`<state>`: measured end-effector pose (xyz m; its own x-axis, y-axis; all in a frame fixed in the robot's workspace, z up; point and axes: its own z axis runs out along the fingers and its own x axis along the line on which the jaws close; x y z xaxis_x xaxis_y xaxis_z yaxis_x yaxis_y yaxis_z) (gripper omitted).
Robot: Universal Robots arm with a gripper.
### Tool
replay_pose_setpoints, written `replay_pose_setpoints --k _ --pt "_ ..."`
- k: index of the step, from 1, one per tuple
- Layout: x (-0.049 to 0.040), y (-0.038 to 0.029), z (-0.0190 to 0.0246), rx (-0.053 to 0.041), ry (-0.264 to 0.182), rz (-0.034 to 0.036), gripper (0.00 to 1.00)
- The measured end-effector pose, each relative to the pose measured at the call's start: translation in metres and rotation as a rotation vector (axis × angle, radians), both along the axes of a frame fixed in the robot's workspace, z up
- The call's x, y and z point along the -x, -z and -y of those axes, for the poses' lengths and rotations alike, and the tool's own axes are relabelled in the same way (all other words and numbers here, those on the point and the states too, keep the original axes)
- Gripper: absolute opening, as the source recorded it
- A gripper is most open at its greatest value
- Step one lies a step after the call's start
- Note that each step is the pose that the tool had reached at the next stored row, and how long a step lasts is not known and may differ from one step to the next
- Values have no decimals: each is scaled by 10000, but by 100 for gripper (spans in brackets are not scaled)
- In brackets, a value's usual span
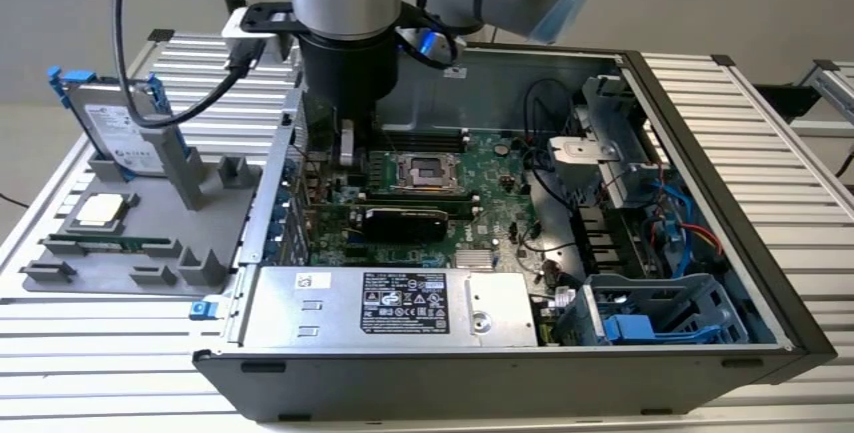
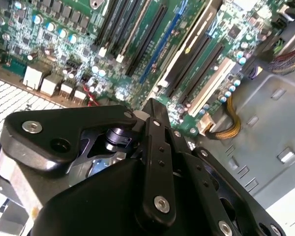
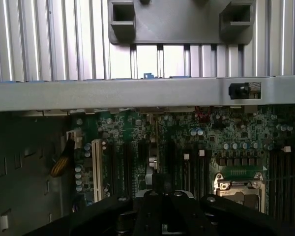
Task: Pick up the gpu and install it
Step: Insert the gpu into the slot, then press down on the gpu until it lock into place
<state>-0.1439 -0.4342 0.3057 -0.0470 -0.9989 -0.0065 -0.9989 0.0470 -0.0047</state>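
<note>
Gripper (image 1: 350,153) hovering inside the computer case (image 1: 747,253), jaws closed; gpu (image 1: 407,221) sitting in its motherboard (image 1: 494,203) slot; seating squarely matters.

Green mobo (image 1: 441,193), grey ribbed table (image 1: 747,123), blk gpu (image 1: 407,221).

Arm: one silver and grey arm reached down from the top of the exterior view, its wrist pointing straight down.
Wrist: the black cylindrical wrist section stood upright, with a cable looping off toward the exterior view's left.
Gripper (image 1: 350,153): it hung low at the end of the wrist, just left of the exterior view's centre.
Gripper body: black linkage plates with silver bolts (image 2: 161,202) showed in the second wrist view, and dark linkage (image 3: 162,206) in the first wrist view.
</note>
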Motion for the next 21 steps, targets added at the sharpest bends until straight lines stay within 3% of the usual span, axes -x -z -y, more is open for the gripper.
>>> replay_pose_setpoints --k 21 --pt "-380 -28 0 -1 0 -27 0"
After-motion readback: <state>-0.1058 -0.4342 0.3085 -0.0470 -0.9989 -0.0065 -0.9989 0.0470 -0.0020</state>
